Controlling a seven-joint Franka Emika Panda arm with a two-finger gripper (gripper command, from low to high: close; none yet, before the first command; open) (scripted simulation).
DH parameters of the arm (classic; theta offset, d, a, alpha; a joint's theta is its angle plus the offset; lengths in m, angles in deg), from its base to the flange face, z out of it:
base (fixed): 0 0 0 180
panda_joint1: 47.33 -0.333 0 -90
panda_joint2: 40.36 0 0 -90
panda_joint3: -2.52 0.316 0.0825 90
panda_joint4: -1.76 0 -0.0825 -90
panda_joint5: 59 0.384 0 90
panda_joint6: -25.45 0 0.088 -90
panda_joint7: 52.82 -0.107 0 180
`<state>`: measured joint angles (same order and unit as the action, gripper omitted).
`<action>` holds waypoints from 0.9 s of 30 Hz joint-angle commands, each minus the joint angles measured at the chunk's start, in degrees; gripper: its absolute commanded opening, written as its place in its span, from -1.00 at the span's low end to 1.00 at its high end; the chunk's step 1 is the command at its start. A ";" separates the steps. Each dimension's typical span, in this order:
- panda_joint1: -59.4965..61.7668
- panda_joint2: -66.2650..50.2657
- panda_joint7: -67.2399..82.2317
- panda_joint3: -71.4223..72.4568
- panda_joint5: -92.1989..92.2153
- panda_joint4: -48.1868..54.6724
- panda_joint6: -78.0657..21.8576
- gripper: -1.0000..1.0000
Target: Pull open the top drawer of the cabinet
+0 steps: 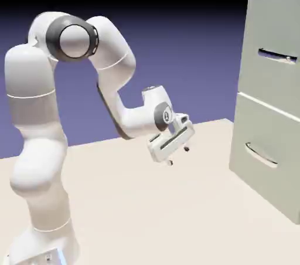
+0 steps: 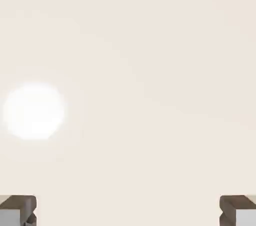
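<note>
White arm (image 1: 41,135) bent over the pale table (image 1: 176,211), its gripper (image 1: 178,157) angled down at the surface – fingers (image 2: 20,210) released, spread wide with only bare table between them. The cabinet (image 1: 272,35) stands at the right, well apart from the gripper – its top drawer (image 1: 270,76) shut, silver bar handle (image 1: 276,55) untouched

backdrop: blue-violet, black at top | table (image 1: 146,211): pale cream | glare spot (image 2: 34,111): white
</note>
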<state>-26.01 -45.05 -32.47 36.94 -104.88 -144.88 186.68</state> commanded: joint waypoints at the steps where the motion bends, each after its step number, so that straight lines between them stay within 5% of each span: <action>1: 0.96 -1.49 2.50 1.37 -1.82 0.57 -0.51 0.00; 27: 23.75 -40.01 67.28 36.88 -49.14 15.38 -13.68 0.00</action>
<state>-2.26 -85.06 34.81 73.82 -154.01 -129.51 173.00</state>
